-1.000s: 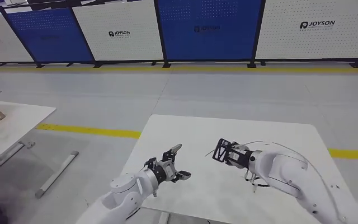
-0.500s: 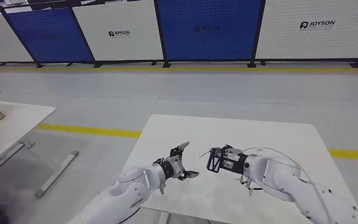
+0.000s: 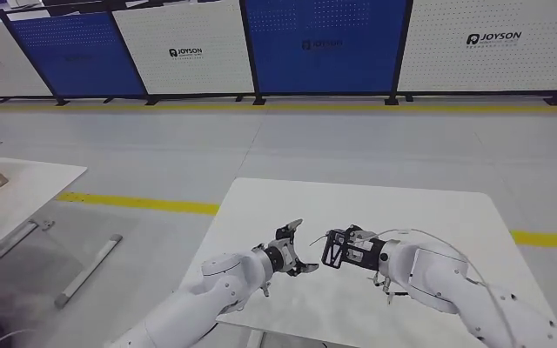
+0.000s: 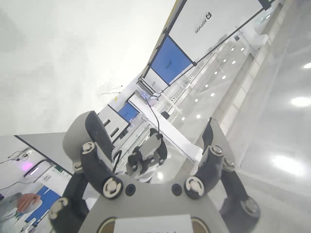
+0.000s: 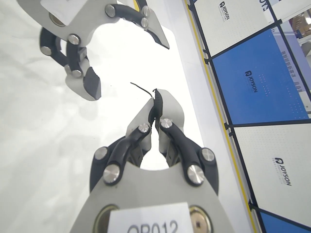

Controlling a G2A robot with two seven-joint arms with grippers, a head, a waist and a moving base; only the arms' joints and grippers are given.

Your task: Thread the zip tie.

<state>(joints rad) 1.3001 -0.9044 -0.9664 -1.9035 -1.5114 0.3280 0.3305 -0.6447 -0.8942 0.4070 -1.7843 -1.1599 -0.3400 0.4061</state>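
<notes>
My right gripper [image 3: 327,249] hovers over the middle of the white table [image 3: 418,209], shut on a thin black zip tie [image 3: 315,237]. In the right wrist view the zip tie [image 5: 142,89] sticks out past the closed fingertips of the right gripper [image 5: 155,98] as a short curved tail. Just left of it, my left gripper [image 3: 300,250] stands open with its fingers facing the tail and nothing between them. The right wrist view has the left gripper [image 5: 128,70] a short gap beyond the tie's tip. In the left wrist view the open left gripper [image 4: 151,122] frames the right gripper [image 4: 145,156].
The table's near edge [image 3: 287,329] runs just below both arms. A second white table [image 3: 35,187] stands off to the left across the floor. Blue and white panels [image 3: 322,43] line the back. Bare tabletop lies behind and to the right of the grippers.
My left gripper has travelled right, closing to a small gap from the right gripper. The right gripper shifted left with the zip tie early on, then held still.
</notes>
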